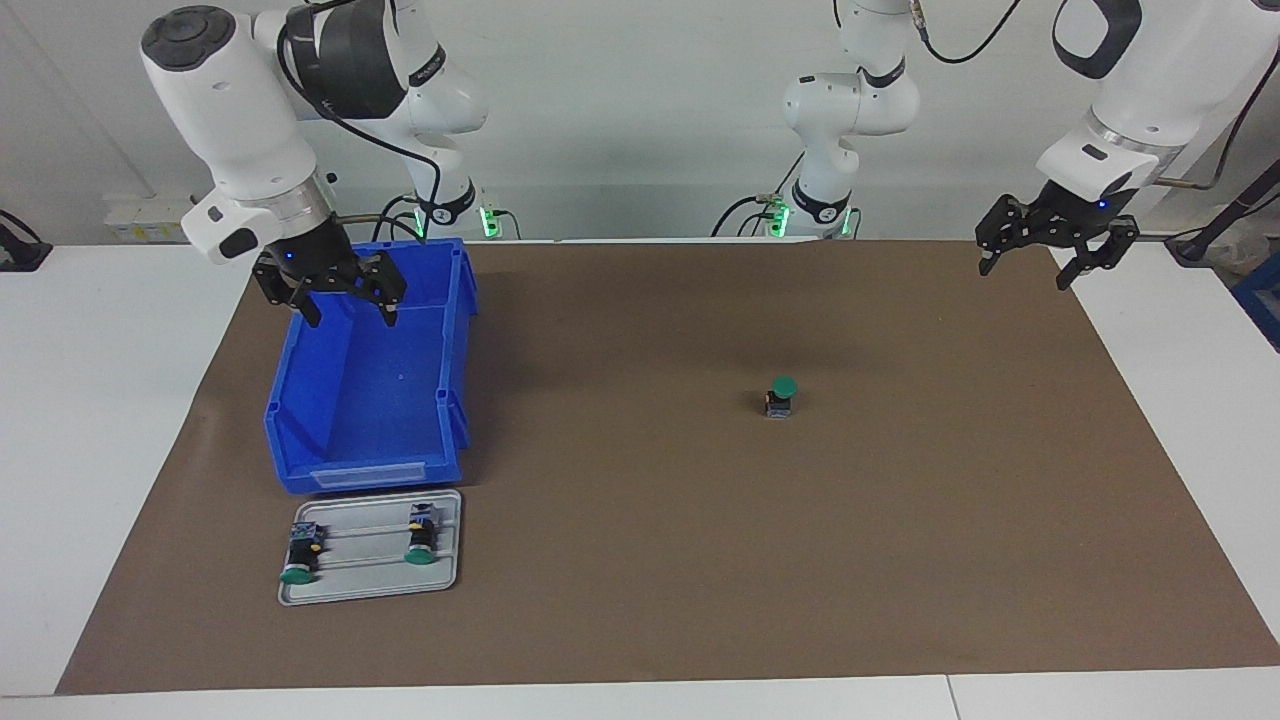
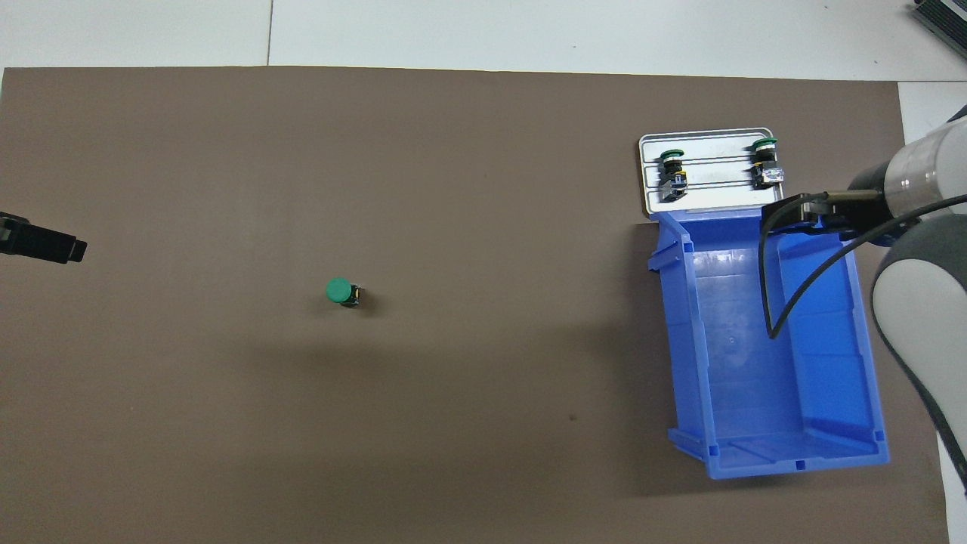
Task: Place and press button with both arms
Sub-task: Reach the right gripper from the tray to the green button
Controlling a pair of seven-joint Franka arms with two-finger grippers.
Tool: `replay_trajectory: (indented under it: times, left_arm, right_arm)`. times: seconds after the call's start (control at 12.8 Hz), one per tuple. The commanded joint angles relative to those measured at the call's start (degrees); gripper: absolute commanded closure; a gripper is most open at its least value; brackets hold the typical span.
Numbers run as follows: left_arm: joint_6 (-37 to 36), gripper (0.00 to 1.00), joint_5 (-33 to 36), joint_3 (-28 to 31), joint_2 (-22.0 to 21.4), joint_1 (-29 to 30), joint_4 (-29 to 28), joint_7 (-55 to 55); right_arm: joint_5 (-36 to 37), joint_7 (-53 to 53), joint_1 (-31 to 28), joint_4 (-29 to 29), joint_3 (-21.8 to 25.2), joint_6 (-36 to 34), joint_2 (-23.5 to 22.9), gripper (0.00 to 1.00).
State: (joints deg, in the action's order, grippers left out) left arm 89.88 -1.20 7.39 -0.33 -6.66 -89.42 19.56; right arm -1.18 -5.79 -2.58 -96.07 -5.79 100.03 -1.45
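Both pincers hang open and empty: the right pincer [image 1: 342,300] over the blue bin [image 1: 372,400], the left pincer [image 1: 1055,255] over its desk [image 1: 640,690] corner. Well apart from both, the button [image 1: 781,397] stands mid-desk; two more lie on a tray [image 1: 370,588].

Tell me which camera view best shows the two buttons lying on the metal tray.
The overhead view: the two buttons on the metal tray lie unobstructed, with green caps and dark bodies distinct. The facing view shows both too, lying on their sides with caps pointing away from the robots.
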Motion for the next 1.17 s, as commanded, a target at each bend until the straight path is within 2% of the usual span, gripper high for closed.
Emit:
replay_trajectory:
  times: [0.0,0.23,0.63,0.86,1.1]
  left_arm:
    - [-4.53,0.0,1.11,-0.35,2.44,0.42,4.6,-1.02]
    - [-4.63,0.0,1.2,-0.53,-0.54,0.25,1.45,-5.15]
    - [-4.01,0.0,1.11,-0.35,-0.9,0.33,0.74,-4.98]
    - [-4.28,0.0,1.2,-0.44,-0.9,0.16,0.74,-4.97]
    - [-4.27,0.0,1.2,-0.35,-0.9,0.33,0.74,-4.97]
  right_arm:
    - [-1.29,1.39,-0.41,-0.87,-0.1,0.17,0.75,0.0]
    - [-1.2,1.57,-0.67,-0.87,-0.01,0.26,0.66,0.0]
    - [-1.2,0.87,-2.35,-0.61,-0.18,-0.37,0.57,0.0]
    - [-0.06,-9.46,5.1,-0.52,-0.53,2.97,0.31,0.0]
    - [0.47,-12.14,13.62,-0.09,-0.54,8.93,-3.1,0.01]
